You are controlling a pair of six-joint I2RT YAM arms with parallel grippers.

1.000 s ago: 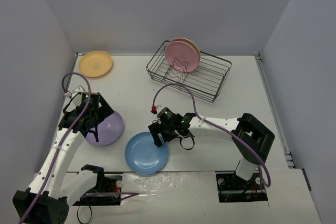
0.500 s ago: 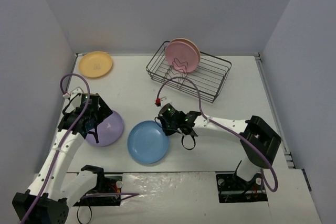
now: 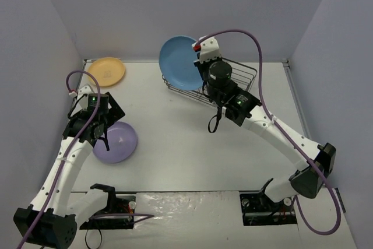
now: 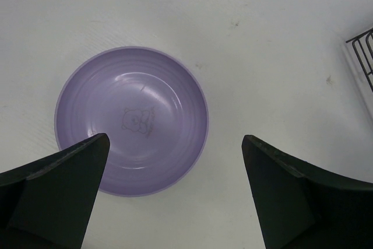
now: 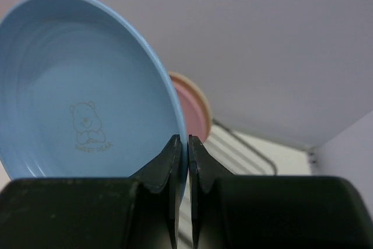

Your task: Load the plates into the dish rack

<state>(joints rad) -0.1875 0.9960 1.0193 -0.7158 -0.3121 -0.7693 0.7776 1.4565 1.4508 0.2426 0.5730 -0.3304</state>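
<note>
My right gripper [image 5: 182, 144] is shut on the rim of the light blue plate [image 5: 76, 91], which it holds on edge in the air. In the top view this blue plate [image 3: 180, 62] hangs over the left end of the dish rack [image 3: 245, 71], with the right gripper [image 3: 199, 68] at its right edge. A pink plate [image 5: 196, 115] stands in the rack right behind it, with a cream one [image 5: 199, 93] behind that. The lilac plate [image 4: 131, 121] lies flat on the table. My left gripper [image 4: 175, 161] hovers open over the lilac plate's back rim. A yellow-orange plate [image 3: 106, 71] lies at the back left.
Grey walls close in the table on three sides. The rack's wire corner [image 4: 364, 51] shows at the right edge of the left wrist view. A purple cable [image 3: 256, 45] arcs high above the right arm.
The right gripper shut on the blue plate's rim, lifted it off the table's front and carried it back over the rack. The left arm shifted slightly, still open over the lilac plate.
</note>
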